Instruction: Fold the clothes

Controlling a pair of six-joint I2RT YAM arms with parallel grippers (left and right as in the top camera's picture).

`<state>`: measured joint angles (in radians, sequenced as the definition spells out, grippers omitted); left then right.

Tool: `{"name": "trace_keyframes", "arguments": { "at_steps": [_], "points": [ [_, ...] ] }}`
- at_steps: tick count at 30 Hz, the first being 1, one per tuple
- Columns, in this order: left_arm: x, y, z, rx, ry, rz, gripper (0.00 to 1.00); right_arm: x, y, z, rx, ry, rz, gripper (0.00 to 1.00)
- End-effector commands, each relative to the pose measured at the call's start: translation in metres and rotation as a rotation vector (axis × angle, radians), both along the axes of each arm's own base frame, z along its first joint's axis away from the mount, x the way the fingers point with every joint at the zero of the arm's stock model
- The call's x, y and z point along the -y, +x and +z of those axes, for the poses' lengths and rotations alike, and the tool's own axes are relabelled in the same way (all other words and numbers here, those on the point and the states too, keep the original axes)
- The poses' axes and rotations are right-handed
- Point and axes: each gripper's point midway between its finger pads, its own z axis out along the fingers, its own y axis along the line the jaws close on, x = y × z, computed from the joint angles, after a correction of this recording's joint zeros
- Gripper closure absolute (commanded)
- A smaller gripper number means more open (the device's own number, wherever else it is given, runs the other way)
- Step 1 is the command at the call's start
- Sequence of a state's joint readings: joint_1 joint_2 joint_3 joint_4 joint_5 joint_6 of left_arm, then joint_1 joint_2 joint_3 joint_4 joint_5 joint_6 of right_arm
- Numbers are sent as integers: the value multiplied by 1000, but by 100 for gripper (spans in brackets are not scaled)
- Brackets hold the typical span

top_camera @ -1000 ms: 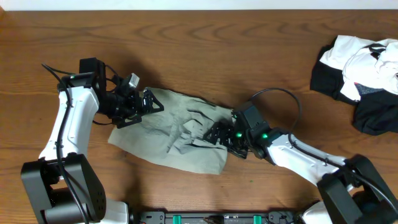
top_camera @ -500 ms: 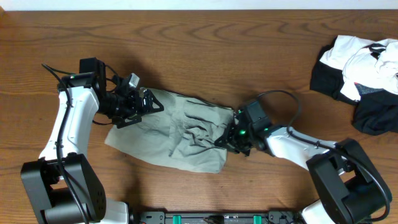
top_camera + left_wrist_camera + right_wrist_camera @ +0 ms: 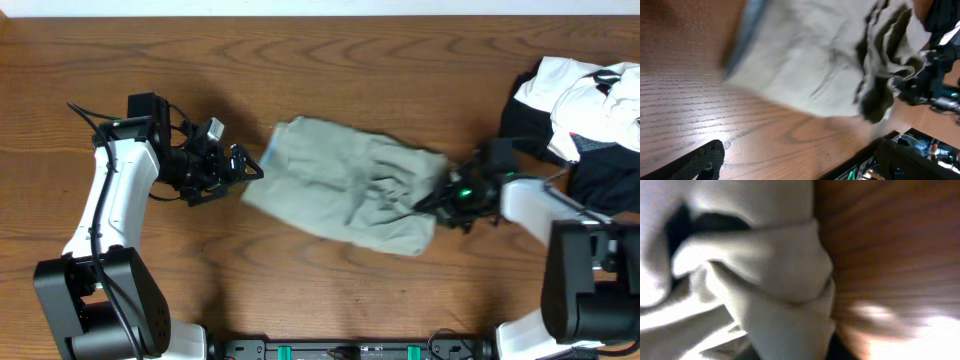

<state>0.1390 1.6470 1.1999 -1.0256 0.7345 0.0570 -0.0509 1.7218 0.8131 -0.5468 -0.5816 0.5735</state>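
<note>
The clothes [image 3: 345, 182], a wrinkled khaki garment, lie across the middle of the table, bunched at the right end. My right gripper [image 3: 438, 201] is shut on that bunched right edge. In the right wrist view the folds of the clothes [image 3: 765, 265] fill the left part of the frame and run down between the jaws, hiding the fingers. My left gripper [image 3: 243, 168] hangs open just left of the garment, apart from it. The left wrist view shows the blurred clothes [image 3: 820, 55] ahead. Its gripper [image 3: 800, 165] has only bare wood between the fingers [image 3: 700, 160].
A heap of black and white garments [image 3: 585, 110] sits at the table's right edge, just behind my right arm. The wooden table [image 3: 330, 80] stretches behind the garment. A dark rail [image 3: 340, 350] runs along the front edge.
My right gripper closed on the garment's right edge and pulled it to the right, away from the left gripper. The left arm has stayed in place.
</note>
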Motion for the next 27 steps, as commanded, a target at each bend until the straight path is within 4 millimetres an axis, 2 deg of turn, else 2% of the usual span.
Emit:
{"name": "trace_keyframes", "arguments": {
  "at_steps": [1, 5, 10, 13, 17, 18, 19, 22, 23, 27],
  "points": [
    [2, -1, 6, 27, -9, -15, 1, 38, 24, 12, 110, -141, 123, 75],
    [2, 0, 6, 35, -8, -15, 1, 54, 38, 41, 132, -218, 206, 84],
    [2, 1, 6, 38, -8, -15, 1, 55, 48, 63, 189, -238, 310, 98],
    [2, 2, 6, 45, -7, -15, 1, 57, 46, 61, 202, -272, 378, 97],
    [2, 2, 6, 45, -7, -15, 1, 80, 42, 47, 137, -402, 394, 91],
    [2, 2, 6, 45, -7, -15, 1, 83, 42, 44, 127, -416, 388, 84],
    [2, 2, 6, 45, -7, -15, 1, 84, 43, 41, 124, -418, 388, 74],
    [2, 2, 6, 45, -7, -15, 1, 85, 43, 36, 109, -422, 391, 11],
    [2, 2, 6, 45, -7, -15, 1, 86, 42, 35, 104, -429, 391, 1],
    [2, 3, 6, 49, -7, -15, 1, 88, 46, 44, 100, -439, 361, 1]
  ]
}}
